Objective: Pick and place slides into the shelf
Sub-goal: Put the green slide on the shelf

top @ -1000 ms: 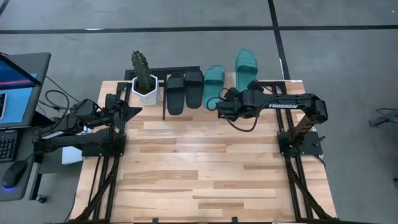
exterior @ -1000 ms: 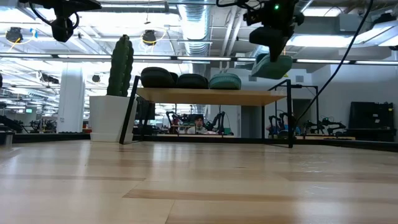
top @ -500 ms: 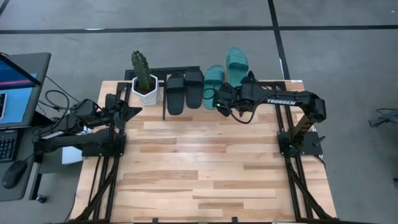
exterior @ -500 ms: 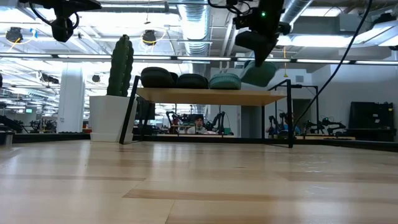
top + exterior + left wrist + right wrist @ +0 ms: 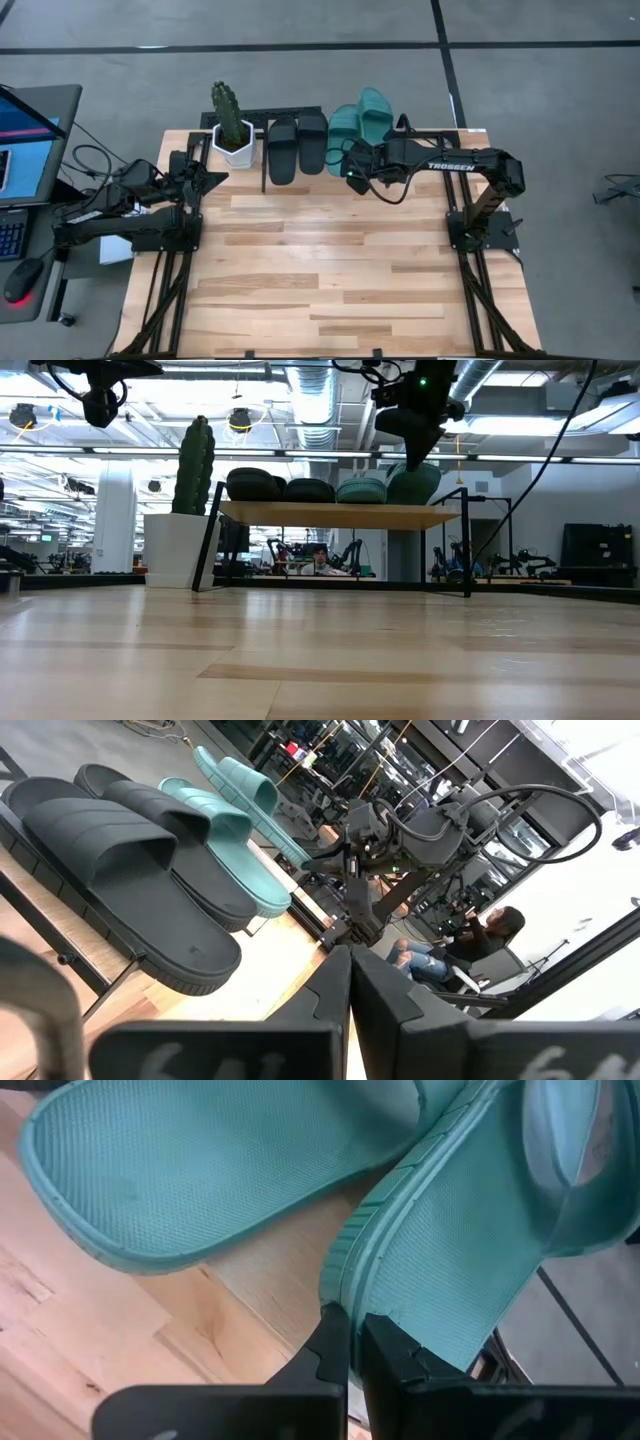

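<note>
The shelf was a low rack with a pale wooden top on thin black metal legs, standing at the far edge of the plank table. Three slides lay flat on it side by side: two black slides of smooth matte foam with broad straps, then a teal slide just beside them. The fourth slide, also teal, had a finely dotted footbed and a ridged edge. It sat tilted at the open end of the shelf, its heel edge against the wooden top and touching its teal neighbour.

The right gripper was at that heel, its fingers pinched together on the slide's rim, with the sole running away from the fingertips. The left gripper was fully closed and held nothing, waiting at the table's left side near a potted cactus in a white pot.
</note>
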`<action>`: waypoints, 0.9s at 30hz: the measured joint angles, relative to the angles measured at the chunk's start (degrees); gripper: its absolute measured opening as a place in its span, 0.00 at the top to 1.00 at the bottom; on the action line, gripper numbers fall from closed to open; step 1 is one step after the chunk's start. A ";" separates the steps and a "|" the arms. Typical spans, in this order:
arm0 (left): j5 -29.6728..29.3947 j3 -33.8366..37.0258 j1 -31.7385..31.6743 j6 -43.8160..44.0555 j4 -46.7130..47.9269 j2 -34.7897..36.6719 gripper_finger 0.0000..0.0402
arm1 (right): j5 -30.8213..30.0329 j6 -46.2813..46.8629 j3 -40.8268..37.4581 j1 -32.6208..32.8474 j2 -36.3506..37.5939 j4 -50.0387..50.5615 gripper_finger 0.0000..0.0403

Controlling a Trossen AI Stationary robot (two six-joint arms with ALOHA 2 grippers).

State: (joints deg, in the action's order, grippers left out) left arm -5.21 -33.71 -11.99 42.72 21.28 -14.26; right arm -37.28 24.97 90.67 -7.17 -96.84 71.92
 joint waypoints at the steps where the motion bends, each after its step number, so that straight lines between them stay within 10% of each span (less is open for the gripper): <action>1: 0.00 0.00 0.02 0.00 -0.02 0.00 1.00 | -0.02 0.02 0.00 0.04 -0.02 -0.02 1.00; 27: 0.02 0.00 0.00 0.00 0.07 0.00 1.00 | 3.49 -1.01 0.44 -2.79 -9.81 2.93 1.00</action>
State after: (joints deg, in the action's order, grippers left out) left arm -5.19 -33.71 -11.99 42.72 21.34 -14.26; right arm -33.79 23.97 91.11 -9.96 -106.65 74.85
